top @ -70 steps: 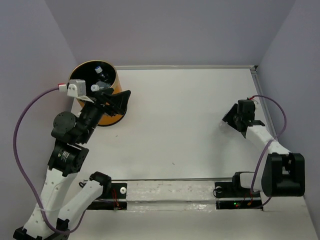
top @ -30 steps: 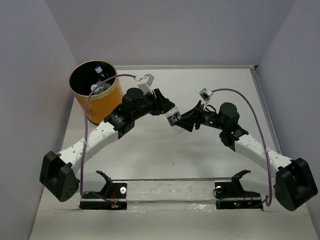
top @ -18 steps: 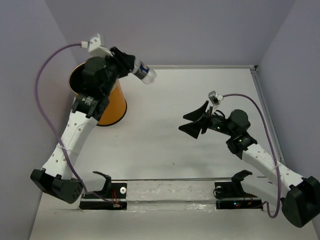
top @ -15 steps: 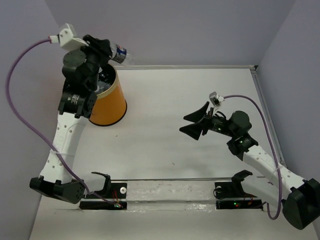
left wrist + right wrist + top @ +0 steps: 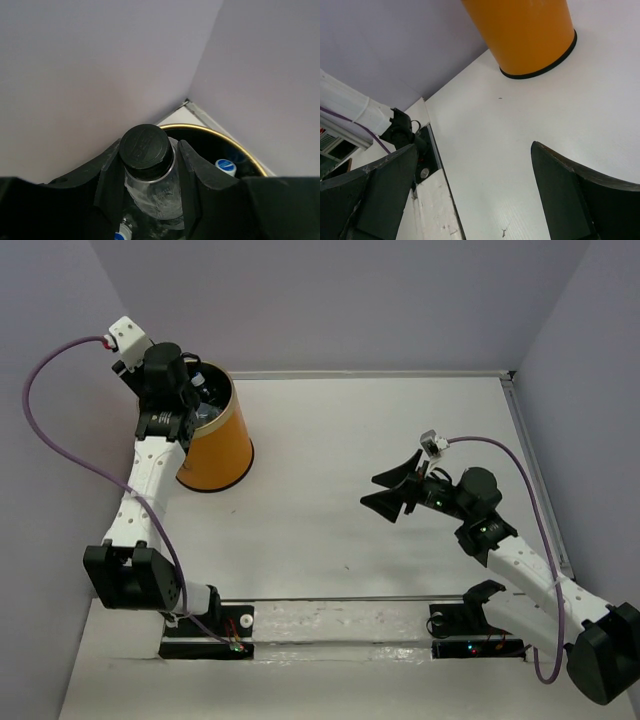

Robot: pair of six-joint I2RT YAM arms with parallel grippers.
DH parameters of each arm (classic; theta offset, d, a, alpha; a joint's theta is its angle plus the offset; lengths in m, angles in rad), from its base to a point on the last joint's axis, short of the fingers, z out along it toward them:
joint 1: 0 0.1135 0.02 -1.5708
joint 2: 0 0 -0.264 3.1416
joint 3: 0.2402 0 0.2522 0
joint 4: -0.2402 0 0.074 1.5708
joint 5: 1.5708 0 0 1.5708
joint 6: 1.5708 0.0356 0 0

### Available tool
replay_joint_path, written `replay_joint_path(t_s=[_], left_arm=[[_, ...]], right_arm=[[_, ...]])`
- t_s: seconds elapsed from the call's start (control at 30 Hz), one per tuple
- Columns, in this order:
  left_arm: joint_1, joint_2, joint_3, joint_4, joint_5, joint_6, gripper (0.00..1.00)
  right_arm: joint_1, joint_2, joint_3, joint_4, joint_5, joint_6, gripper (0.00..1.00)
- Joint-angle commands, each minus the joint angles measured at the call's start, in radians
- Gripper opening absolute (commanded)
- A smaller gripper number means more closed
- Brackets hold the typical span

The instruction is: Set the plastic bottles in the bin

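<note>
My right pincer (image 5: 370,490) hung spread wide and empty above the tabletop (image 5: 350,420), right of its middle. I saw no bottle loose there. At the far left corner, my left pincer (image 5: 149,152) clenched a dark-capped bottle (image 5: 151,185) over the bin (image 5: 215,445), other bottles (image 5: 225,165) already inside. I judged only this drop remained.

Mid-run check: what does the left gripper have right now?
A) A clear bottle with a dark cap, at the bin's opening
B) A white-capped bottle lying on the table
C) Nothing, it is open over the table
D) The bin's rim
A: in the left wrist view the left gripper is closed on a clear bottle with a dark cap, and the top view puts it over the bin.
</note>
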Motion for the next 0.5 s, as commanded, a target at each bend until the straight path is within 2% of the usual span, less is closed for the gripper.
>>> replay_joint_path(t_s=[0.0, 0.13, 0.2, 0.27, 0.3, 0.33, 0.37, 0.4, 0.47], left_arm=[[0.003, -0.001, -0.074, 0.221, -0.174, 0.111, 0.0], [0.0, 0.002, -0.157, 0.276, -0.177, 0.11, 0.0], [0.0, -0.01, -0.226, 0.313, -0.161, 0.105, 0.05], [0.0, -0.033, -0.26, 0.312, -0.139, 0.088, 0.25], [0.0, -0.044, -0.273, 0.292, -0.093, 0.059, 0.43], [0.0, -0.071, -0.299, 0.281, -0.07, 0.047, 0.79], [0.0, -0.085, -0.31, 0.258, -0.035, 0.032, 0.92], [0.0, -0.102, -0.32, 0.241, -0.015, 0.0, 0.99], [0.0, -0.148, -0.314, 0.19, 0.025, -0.022, 0.99]], right_arm=[[0.008, -0.012, 0.005, -0.005, 0.027, -0.03, 1.0], [0.008, -0.008, 0.008, -0.028, 0.049, -0.043, 1.0], [0.008, -0.003, 0.011, -0.035, 0.058, -0.046, 1.0], [0.008, 0.0, 0.011, -0.035, 0.057, -0.045, 1.0], [0.008, 0.006, 0.016, -0.033, 0.058, -0.043, 1.0], [0.008, 0.008, 0.017, -0.033, 0.058, -0.04, 1.0], [0.008, 0.009, 0.019, -0.033, 0.061, -0.037, 1.0], [0.008, 0.009, 0.022, -0.035, 0.066, -0.031, 1.0], [0.008, 0.008, 0.024, -0.036, 0.078, -0.019, 1.0]])
